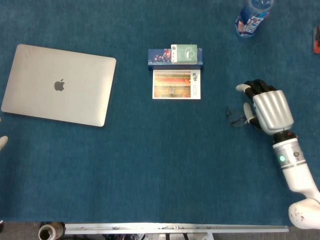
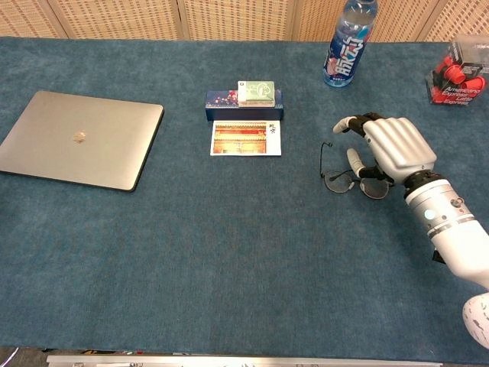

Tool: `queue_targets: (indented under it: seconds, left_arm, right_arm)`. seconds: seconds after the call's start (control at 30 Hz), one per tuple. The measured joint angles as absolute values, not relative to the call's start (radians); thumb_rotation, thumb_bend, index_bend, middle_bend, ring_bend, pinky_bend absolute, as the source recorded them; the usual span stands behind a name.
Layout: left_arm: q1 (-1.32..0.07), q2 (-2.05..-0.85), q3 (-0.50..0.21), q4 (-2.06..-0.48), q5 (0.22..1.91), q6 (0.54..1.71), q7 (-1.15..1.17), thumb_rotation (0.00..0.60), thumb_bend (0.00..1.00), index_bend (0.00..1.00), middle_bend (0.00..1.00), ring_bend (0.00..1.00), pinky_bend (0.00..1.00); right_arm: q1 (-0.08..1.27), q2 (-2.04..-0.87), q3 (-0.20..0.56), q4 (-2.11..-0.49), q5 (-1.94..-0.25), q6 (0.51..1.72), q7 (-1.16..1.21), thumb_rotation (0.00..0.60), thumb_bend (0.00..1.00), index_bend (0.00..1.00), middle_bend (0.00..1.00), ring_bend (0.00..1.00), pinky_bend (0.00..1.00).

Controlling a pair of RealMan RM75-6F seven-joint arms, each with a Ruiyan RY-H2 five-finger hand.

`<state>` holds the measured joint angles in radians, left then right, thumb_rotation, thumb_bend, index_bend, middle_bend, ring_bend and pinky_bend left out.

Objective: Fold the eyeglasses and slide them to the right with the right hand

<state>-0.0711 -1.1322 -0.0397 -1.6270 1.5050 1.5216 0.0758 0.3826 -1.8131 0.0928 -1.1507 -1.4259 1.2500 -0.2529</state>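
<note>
The eyeglasses (image 2: 341, 179) (image 1: 234, 118) lie on the blue cloth right of centre, thin dark frame, lenses toward me. Their left temple sticks out away from the lenses; the right temple is hidden under my hand. My right hand (image 2: 391, 147) (image 1: 268, 109) hovers palm down over the right end of the glasses. Its thumb (image 2: 354, 160) touches the frame near the right lens, while the other fingers reach out beyond the glasses and grip nothing. Of my left hand (image 1: 2, 142) only a pale tip shows at the left edge of the head view.
A closed silver laptop (image 2: 76, 138) lies far left. A small box (image 2: 244, 100) and a picture card (image 2: 246, 138) sit at centre back. A water bottle (image 2: 349, 42) stands behind the hand, and a red-and-clear package (image 2: 460, 73) is at the far right.
</note>
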Motion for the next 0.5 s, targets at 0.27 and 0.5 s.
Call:
queue_targets:
  seconds: [0.27, 0.5]
  left_arm:
    - [-0.07, -1.133, -0.04, -1.624, 1.505, 1.522, 0.073, 0.6, 0.0, 0.5, 0.48, 0.35, 0.54]
    - [-0.069, -1.134, -0.039, -1.623, 1.507, 1.523, 0.073, 0.6, 0.0, 0.5, 0.48, 0.35, 0.54]
  right_arm:
    - [0.376, -1.814, 0.082, -1.133, -1.423, 1.242, -0.252, 0.6, 0.51, 0.31, 0.32, 0.24, 0.45]
    - [0.368, -1.807, 0.075, -1.132, -1.422, 1.242, -0.258, 0.6, 0.51, 0.31, 0.32, 0.24, 0.45]
